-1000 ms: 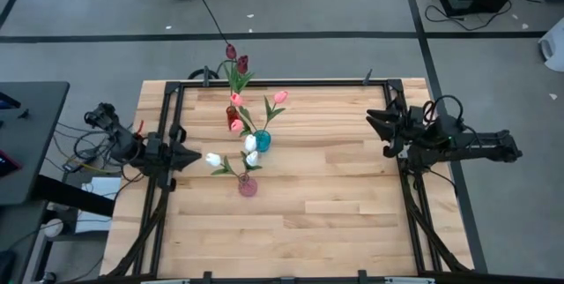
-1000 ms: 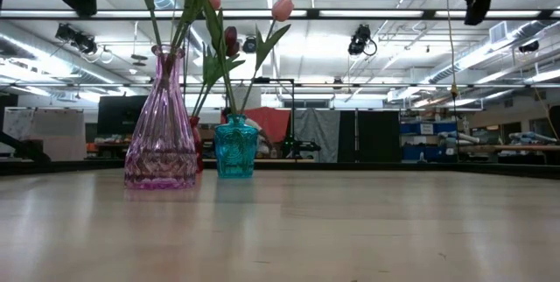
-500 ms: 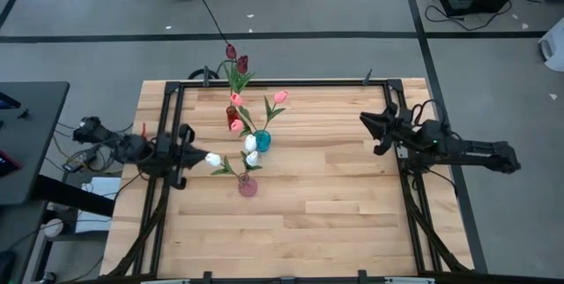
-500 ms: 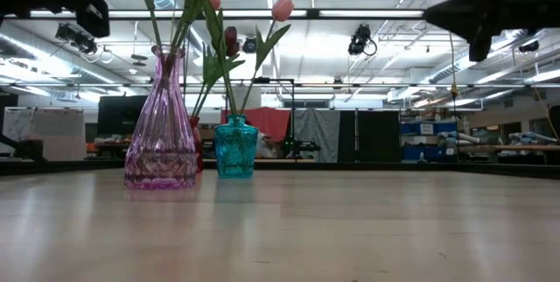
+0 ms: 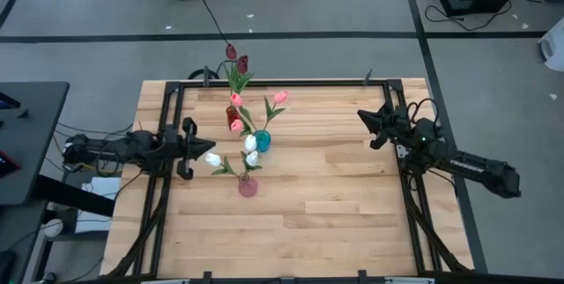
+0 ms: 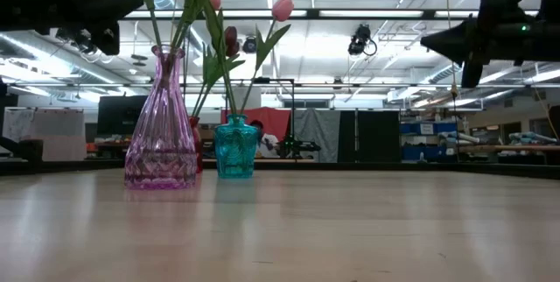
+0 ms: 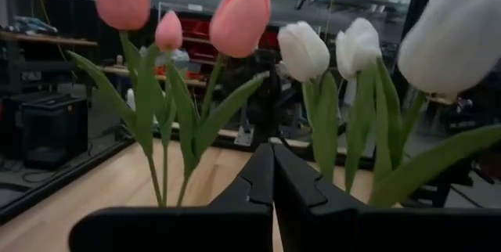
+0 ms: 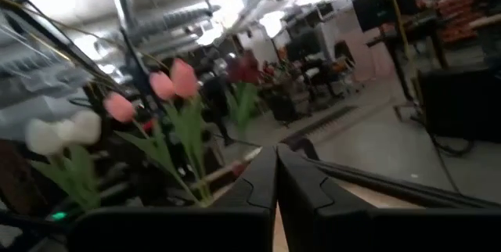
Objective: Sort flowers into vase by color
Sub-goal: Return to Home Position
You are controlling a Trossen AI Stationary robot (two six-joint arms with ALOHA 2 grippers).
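Note:
Three vases stand left of the table's middle. The pink glass vase [image 5: 248, 185] [image 6: 161, 124] holds white tulips [image 5: 213, 159] [image 7: 304, 48]. In the teal vase [image 5: 262, 140] [image 6: 235, 146] are pink tulips [image 5: 280, 97] [image 7: 239, 19]. A red vase [image 5: 233, 116] toward the far edge holds maroon tulips [image 5: 236, 56]. My left gripper [image 5: 190, 148] [image 7: 272, 175] is shut, raised just left of the white tulips and apart from them. My right gripper [image 5: 363, 118] [image 8: 275, 175] is shut, raised at the table's right side and pointing toward the flowers.
A black metal frame [image 5: 282, 82] runs along the table's far, left and right edges. Bare wood [image 5: 335, 196] spreads over the middle, near and right parts of the table. A grey side table [image 5: 31, 134] stands left of it.
Both arms have come down, showing lower in the low view. The left arm has stretched out flatter while its gripper stayed by the white tulips. The right gripper has shifted slightly toward the table's left. The vases and flowers have not moved.

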